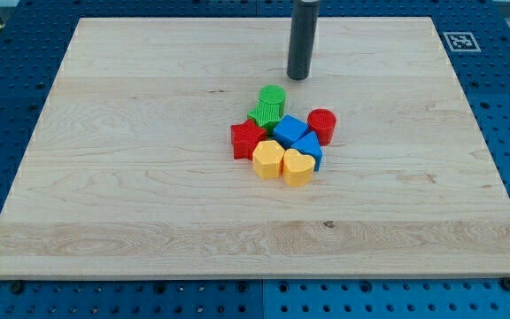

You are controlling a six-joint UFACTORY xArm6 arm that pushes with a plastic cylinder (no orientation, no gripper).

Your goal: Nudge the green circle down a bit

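The green circle (273, 96) stands at the top of a tight cluster of blocks near the middle of the wooden board (131, 177). It touches a green star (263, 117) just below it. My tip (298, 76) is on the board a little above and to the right of the green circle, apart from it. The rod runs up out of the view's top.
The cluster also holds a red star (247, 139), a blue cube (289, 129), a red cylinder (322, 125), a second blue block (309, 146), a yellow hexagon (267, 159) and a yellow heart (297, 167). A blue pegboard (7, 292) surrounds the board.
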